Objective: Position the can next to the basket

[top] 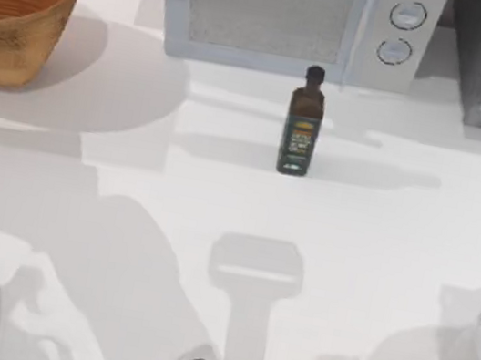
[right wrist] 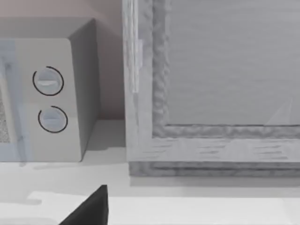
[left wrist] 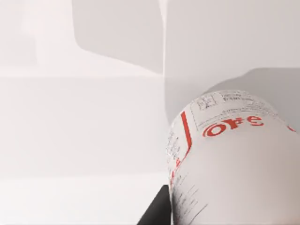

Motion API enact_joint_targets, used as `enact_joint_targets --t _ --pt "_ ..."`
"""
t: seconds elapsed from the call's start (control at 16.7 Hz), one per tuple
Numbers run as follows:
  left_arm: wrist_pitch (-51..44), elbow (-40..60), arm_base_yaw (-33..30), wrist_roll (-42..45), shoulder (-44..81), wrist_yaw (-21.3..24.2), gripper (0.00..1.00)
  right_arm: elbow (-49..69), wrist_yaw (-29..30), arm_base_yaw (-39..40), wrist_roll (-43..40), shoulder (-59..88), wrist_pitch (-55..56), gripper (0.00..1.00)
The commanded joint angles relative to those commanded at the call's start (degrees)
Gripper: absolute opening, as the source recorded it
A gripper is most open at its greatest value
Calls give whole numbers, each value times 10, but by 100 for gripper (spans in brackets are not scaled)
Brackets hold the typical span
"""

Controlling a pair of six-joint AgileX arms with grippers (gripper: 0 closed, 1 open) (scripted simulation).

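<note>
— Can point(left wrist: 234, 159) is seen close against the left wrist camera, apparently held; finger spacing cannot be told.
— Basket point(top: 16, 4) is placed far left. A loose hold could let it be dropped short.

The basket point(top: 15, 8) — round, tan-orange wicker, ribbed inside — sits upright left of the microwave point(top: 295, 18). The can point(left wrist: 234, 164) — white, red lettering — lies close under the left wrist camera.

Basket point(top: 15, 8) far left; bottle point(top: 303, 121) before microwave point(top: 295, 18).
</note>
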Motion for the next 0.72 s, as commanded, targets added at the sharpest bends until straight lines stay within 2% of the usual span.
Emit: enact_joint_targets --t 0.54,0.72 --pt "0 0 0 0 0 0 98 0 0 0 0 0 0 100" --pt "0 0 0 0 0 0 100 0 0 0 0 0 0 100"
